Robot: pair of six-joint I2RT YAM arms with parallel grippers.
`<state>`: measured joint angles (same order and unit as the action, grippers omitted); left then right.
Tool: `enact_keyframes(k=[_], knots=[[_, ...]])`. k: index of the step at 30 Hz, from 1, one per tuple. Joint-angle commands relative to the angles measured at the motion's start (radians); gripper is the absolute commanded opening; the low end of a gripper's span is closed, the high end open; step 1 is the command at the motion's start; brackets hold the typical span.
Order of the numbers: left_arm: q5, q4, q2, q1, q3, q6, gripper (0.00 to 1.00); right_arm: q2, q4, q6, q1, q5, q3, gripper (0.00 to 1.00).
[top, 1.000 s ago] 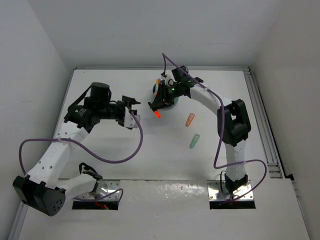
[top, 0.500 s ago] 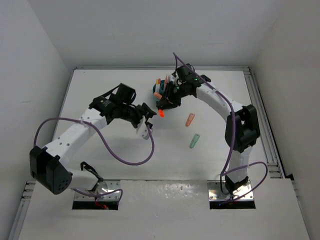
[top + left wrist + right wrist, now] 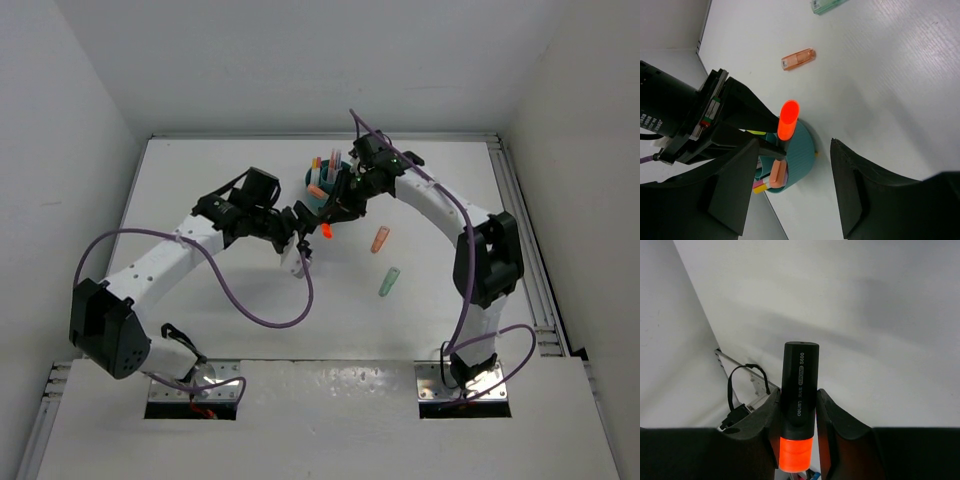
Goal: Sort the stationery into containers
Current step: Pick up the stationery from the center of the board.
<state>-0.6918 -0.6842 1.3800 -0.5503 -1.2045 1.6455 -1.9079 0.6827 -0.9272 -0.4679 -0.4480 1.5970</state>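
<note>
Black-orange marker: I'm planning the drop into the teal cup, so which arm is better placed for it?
Right. The right fingers clamp the black-orange marker close to the teal cup; the left fingers stand open, holding nothing.

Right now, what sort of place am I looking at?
Probably a robot test cell: white jointed left arm and right arm bolted to a white table, plain white walls around, a round teal plastic cup of pens.
</note>
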Motion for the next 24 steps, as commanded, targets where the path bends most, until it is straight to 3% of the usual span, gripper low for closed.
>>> enact_keyframes(k=[1, 17, 24], knots=[[-0.063, 0.051, 0.023, -0.010, -0.001, 0.037, 0.64, 0.058, -0.018, -0.004, -0.009, -0.014, 0.006, 0.00], [-0.063, 0.124, 0.111, -0.034, -0.007, 0.079, 0.60, 0.090, -0.011, -0.015, -0.009, 0.015, -0.015, 0.00], [-0.006, 0.135, 0.145, -0.068, -0.039, 0.063, 0.50, 0.092, 0.005, -0.024, -0.009, 0.046, -0.012, 0.00]])
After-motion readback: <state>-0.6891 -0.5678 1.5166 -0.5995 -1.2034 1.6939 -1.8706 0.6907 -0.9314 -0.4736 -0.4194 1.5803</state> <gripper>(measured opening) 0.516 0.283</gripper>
